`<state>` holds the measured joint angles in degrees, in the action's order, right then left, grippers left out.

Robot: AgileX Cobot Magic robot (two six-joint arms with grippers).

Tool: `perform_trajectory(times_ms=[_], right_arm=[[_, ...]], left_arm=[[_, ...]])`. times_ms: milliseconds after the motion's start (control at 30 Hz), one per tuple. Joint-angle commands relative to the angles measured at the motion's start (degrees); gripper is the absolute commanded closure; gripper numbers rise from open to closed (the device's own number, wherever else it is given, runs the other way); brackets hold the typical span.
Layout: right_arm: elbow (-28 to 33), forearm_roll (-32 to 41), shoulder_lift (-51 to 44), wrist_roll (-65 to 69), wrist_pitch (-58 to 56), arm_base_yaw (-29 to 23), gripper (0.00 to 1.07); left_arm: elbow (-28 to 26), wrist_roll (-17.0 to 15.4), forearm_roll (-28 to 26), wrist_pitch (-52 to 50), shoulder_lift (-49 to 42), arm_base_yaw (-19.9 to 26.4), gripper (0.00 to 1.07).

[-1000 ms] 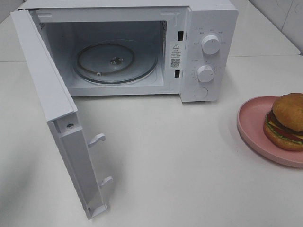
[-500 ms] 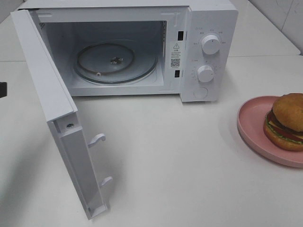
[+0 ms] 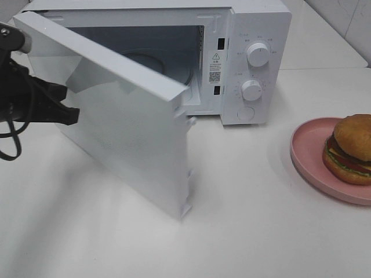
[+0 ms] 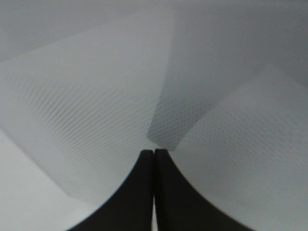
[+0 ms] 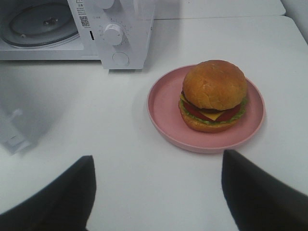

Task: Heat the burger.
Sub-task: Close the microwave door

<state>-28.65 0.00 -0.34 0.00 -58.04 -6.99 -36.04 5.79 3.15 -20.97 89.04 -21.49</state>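
Observation:
The burger [image 3: 352, 147] sits on a pink plate [image 3: 307, 147] at the table's right edge; in the right wrist view the burger [image 5: 213, 95] lies ahead of my right gripper [image 5: 158, 156], which is open, empty and short of the plate [image 5: 163, 103]. The right gripper does not show in the exterior high view. My left gripper [image 3: 68, 114] is at the far left, against the outer face of the white microwave's door [image 3: 127, 127]. Its black fingers [image 4: 144, 192] are shut together on nothing, tips at the door's dotted panel [image 4: 96, 110].
The white microwave [image 3: 255, 35] stands at the back, two knobs [image 3: 257, 54] on its right panel. Its door stands about halfway swung, screening most of the cavity; a sliver of the glass turntable [image 3: 177, 72] shows. Bare white table [image 3: 249, 202] lies between door and plate.
The door has swung from wide open to about half shut. My left arm has come in from the left edge and is against the door's outer face. Burger and plate have not moved.

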Motion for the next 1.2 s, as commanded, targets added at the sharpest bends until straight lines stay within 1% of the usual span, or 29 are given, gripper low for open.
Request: perform_trajectory(times_ms=[33, 67, 133, 167, 200, 233, 267, 300, 367, 400, 433, 500, 533, 567, 600, 667, 700, 733, 767, 800, 867, 900, 933, 1000, 1033, 1100, 1133, 1167, 1200], right_arm=[[0.06, 0.40, -1.43, -0.63, 0.52, 0.46, 0.38], [0.06, 0.40, -1.43, -0.63, 0.52, 0.46, 0.38], [0.06, 0.40, -1.43, -0.63, 0.52, 0.46, 0.38], [0.06, 0.40, -1.43, -0.63, 0.52, 0.46, 0.38], [0.06, 0.40, -1.43, -0.63, 0.52, 0.46, 0.38], [0.06, 0.40, -1.43, -0.63, 0.52, 0.46, 0.38], [0.06, 0.40, -1.43, -0.63, 0.52, 0.46, 0.38], [0.06, 0.40, -1.43, -0.63, 0.52, 0.46, 0.38], [0.06, 0.40, -1.43, -0.63, 0.52, 0.46, 0.38], [0.06, 0.40, -1.43, -0.63, 0.52, 0.46, 0.38], [0.06, 0.40, -1.43, -0.63, 0.52, 0.46, 0.38], [0.06, 0.40, -1.43, -0.63, 0.52, 0.46, 0.38], [0.06, 0.40, -1.43, -0.63, 0.52, 0.46, 0.38], [0.06, 0.40, -1.43, -0.63, 0.52, 0.46, 0.38], [0.06, 0.40, -1.43, -0.63, 0.52, 0.46, 0.38], [0.06, 0.40, -1.43, -0.63, 0.52, 0.46, 0.38], [0.06, 0.40, -1.43, -0.63, 0.52, 0.46, 0.38], [0.06, 0.40, -1.43, -0.63, 0.52, 0.46, 0.38], [0.06, 0.40, -1.43, -0.63, 0.52, 0.46, 0.38], [0.06, 0.40, -1.43, -0.63, 0.52, 0.46, 0.38], [0.06, 0.40, -1.43, -0.63, 0.52, 0.46, 0.38], [0.06, 0.40, -1.43, -0.63, 0.52, 0.46, 0.38], [0.06, 0.40, -1.43, -0.63, 0.52, 0.46, 0.38], [0.06, 0.40, -1.43, -0.63, 0.52, 0.46, 0.38], [0.06, 0.40, -1.43, -0.63, 0.52, 0.46, 0.38], [0.06, 0.40, -1.43, -0.63, 0.52, 0.46, 0.38], [0.06, 0.40, -1.43, -0.63, 0.52, 0.46, 0.38], [0.06, 0.40, -1.43, -0.63, 0.52, 0.46, 0.38], [0.06, 0.40, -1.43, -0.63, 0.52, 0.46, 0.38]], left_arm=[[-3.21, -0.40, 0.11, -2.98, 3.50, -2.12, 1.06], [-4.70, -0.40, 0.11, -3.38, 5.27, -3.09, 1.06], [-5.39, -0.40, 0.11, -3.38, 5.96, -3.55, 1.06], [-6.99, -0.40, 0.11, -3.38, 7.62, -4.47, 1.06], [-6.99, -0.40, 0.11, -3.38, 7.62, -4.47, 1.06], [-8.48, -0.40, 0.11, -3.38, 9.00, -5.16, 1.06], [-8.48, -0.40, 0.11, -3.38, 9.00, -5.16, 1.06], [-10.20, -0.40, 0.11, -3.38, 10.37, -5.73, 1.06], [-10.94, -0.40, 0.11, -3.38, 10.94, -6.07, 1.06], [-12.72, -0.40, 0.11, -3.44, 12.03, -6.36, 1.06], [-12.72, -0.40, 0.11, -3.44, 12.03, -6.36, 1.06], [-15.64, -0.69, 0.00, -3.32, 13.75, -6.99, 1.06], [-15.64, -0.69, 0.00, -3.32, 13.75, -6.99, 1.06], [-17.82, -0.69, 0.00, -3.27, 14.95, -7.51, 1.06], [-17.82, -0.69, 0.00, -3.27, 14.95, -7.51, 1.06], [-20.74, -0.80, -0.06, -3.27, 16.44, -8.42, 1.06], [-20.74, -0.80, -0.06, -3.27, 16.44, -8.42, 1.06], [-22.52, -0.80, -0.06, -3.27, 17.25, -9.17, 1.06], [-22.52, -0.80, -0.06, -3.27, 17.25, -9.17, 1.06], [-24.69, -0.80, -0.06, -2.92, 18.28, -9.80, 1.06], [-25.55, -0.80, -0.06, -2.58, 18.79, -10.08, 1.06], [-27.85, -0.80, -0.06, -2.23, 20.00, -10.66, 1.06], [-27.85, -0.80, -0.06, -2.23, 20.00, -10.66, 1.06], [-31.23, -0.80, -0.17, -1.15, 21.89, -11.57, 1.06], [-31.23, -0.80, -0.17, -1.15, 21.89, -11.57, 1.06], [-34.55, -0.80, -0.34, -0.80, 23.95, -12.09, 1.06], [-34.55, -0.80, -0.34, -0.80, 23.95, -12.09, 1.06], [-36.90, -0.80, -0.52, 0.80, 25.27, -12.38, 1.06], [-36.90, -0.80, -0.52, 0.80, 25.27, -12.38, 1.06]])
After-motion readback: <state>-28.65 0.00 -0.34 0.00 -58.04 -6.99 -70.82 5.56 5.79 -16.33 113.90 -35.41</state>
